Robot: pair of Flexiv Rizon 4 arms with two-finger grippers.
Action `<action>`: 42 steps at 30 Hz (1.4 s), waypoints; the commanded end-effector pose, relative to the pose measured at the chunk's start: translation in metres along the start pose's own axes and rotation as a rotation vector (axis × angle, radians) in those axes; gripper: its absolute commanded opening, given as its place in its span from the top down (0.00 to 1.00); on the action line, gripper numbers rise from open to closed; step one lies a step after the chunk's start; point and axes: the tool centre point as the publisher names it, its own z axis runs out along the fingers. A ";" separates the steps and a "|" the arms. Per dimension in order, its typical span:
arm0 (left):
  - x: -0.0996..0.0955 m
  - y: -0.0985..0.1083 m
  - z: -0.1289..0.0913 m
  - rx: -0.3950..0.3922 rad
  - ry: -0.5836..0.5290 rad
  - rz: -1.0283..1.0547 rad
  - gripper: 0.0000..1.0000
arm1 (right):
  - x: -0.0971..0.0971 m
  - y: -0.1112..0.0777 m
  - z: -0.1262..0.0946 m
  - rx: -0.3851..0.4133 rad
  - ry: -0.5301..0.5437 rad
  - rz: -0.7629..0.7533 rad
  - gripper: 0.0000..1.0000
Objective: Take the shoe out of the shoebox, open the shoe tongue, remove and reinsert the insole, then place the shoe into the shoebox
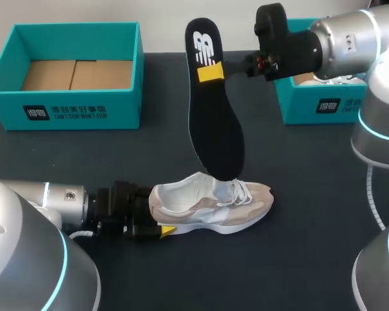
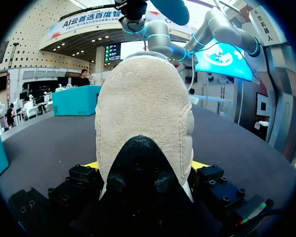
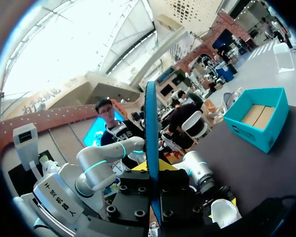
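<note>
Two arms: left fingers (image 1: 168,230), low on the counter (image 1: 298,194), clamp the one shoe (image 1: 214,204) at its heel; right fingers (image 1: 209,72), raised, pinch the one insole (image 1: 214,129), hanging tip-down above the shoe. Two boxes (image 1: 65,107) (image 1: 318,107) stand behind.

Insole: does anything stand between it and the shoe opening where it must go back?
Nothing visible does. The insole hangs with its lower end in the air above the shoe.
</note>
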 end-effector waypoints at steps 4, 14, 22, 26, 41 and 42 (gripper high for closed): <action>0.000 0.002 0.002 -0.003 -0.002 0.000 1.00 | 0.023 -0.009 -0.007 -0.019 -0.014 -0.016 1.00; 0.000 0.002 0.002 -0.003 -0.002 0.000 1.00 | 0.042 -0.027 -0.003 -0.017 -0.036 -0.025 1.00; 0.000 0.002 0.002 -0.003 -0.002 0.000 1.00 | 0.059 -0.038 0.000 -0.038 -0.046 -0.027 1.00; 0.000 0.002 0.002 -0.003 -0.002 0.000 1.00 | 0.068 -0.042 0.002 -0.047 -0.039 -0.018 1.00; 0.000 0.002 0.002 -0.003 -0.002 0.000 1.00 | 0.093 -0.053 0.006 -0.059 -0.044 0.057 1.00; 0.000 0.002 0.002 -0.003 -0.002 0.000 1.00 | 0.094 -0.053 0.007 -0.059 -0.044 0.058 1.00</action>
